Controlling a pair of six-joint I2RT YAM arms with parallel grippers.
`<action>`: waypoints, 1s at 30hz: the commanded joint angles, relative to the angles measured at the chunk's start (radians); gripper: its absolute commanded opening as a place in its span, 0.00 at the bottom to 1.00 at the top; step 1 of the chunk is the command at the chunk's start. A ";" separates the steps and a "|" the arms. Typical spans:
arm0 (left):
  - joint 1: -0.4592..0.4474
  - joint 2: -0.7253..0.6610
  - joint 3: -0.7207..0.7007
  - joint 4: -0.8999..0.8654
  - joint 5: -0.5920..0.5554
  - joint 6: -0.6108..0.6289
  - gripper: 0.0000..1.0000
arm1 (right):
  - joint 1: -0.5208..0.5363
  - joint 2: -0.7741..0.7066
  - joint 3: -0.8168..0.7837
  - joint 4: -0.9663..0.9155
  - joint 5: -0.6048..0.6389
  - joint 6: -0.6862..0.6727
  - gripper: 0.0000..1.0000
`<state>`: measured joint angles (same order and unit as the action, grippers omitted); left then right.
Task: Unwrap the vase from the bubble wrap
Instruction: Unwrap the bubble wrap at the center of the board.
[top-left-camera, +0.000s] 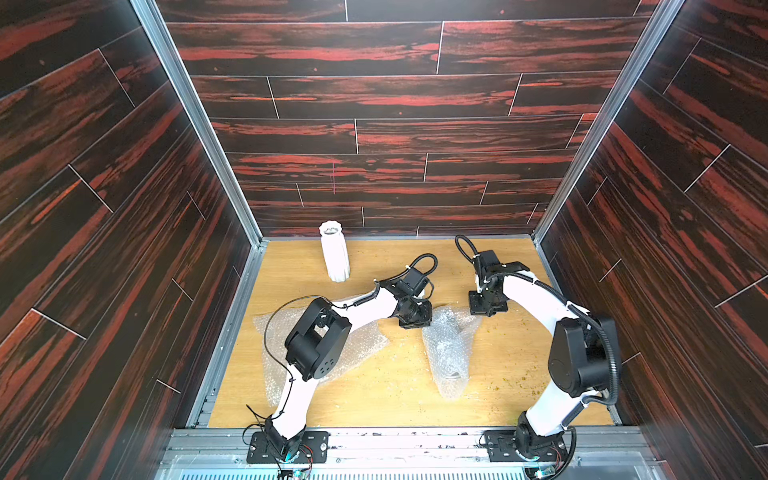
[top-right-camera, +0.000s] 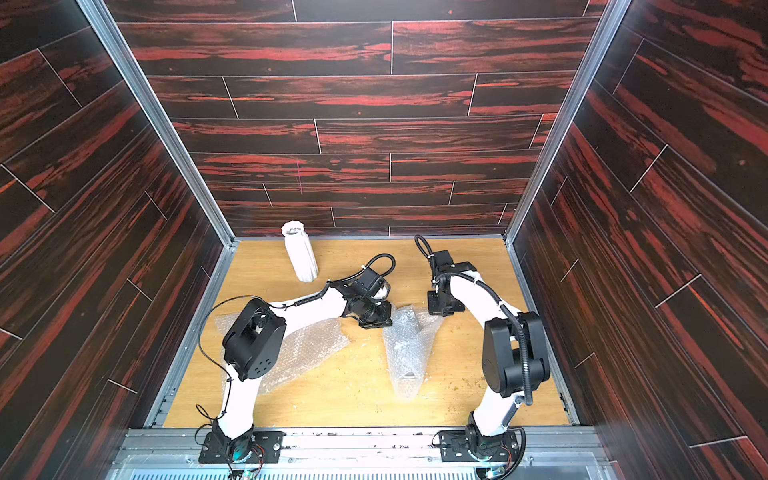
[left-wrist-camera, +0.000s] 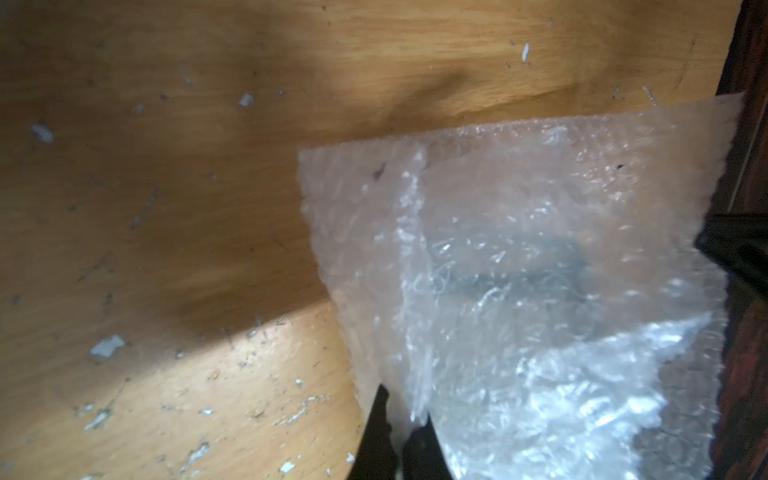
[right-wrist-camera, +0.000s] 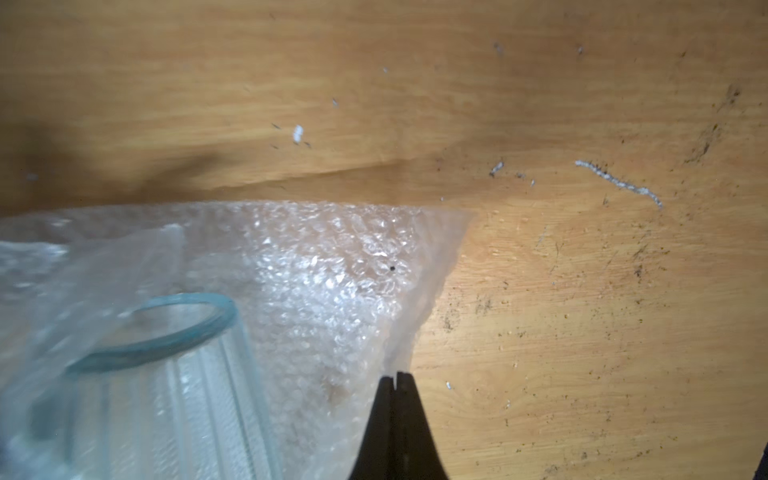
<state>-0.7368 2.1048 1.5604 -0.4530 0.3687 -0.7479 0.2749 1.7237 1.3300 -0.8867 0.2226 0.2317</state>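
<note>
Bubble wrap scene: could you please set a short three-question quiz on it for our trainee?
1. True or false: the white vase stands upright and bare.
2. The right claw is shut on: A) the white vase; B) an edge of the bubble wrap; C) nothing.
3. Short answer: what does the left claw pinch?
Key: 1 true; 2 B; 3 the same bubble wrap, which the glass vase lies in.
</note>
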 joint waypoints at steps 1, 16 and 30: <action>0.002 -0.050 0.010 -0.061 -0.022 0.033 0.00 | 0.001 -0.071 0.034 -0.040 -0.061 0.025 0.09; 0.002 -0.109 0.010 -0.004 0.124 0.004 0.10 | 0.123 -0.330 -0.017 -0.230 -0.415 0.287 0.80; 0.001 -0.071 0.060 -0.013 0.171 0.015 0.05 | 0.225 -0.567 -0.271 -0.333 -0.292 0.462 0.74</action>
<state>-0.7364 2.0468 1.5871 -0.4488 0.5083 -0.7403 0.4953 1.1645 1.0702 -1.1862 -0.1043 0.6418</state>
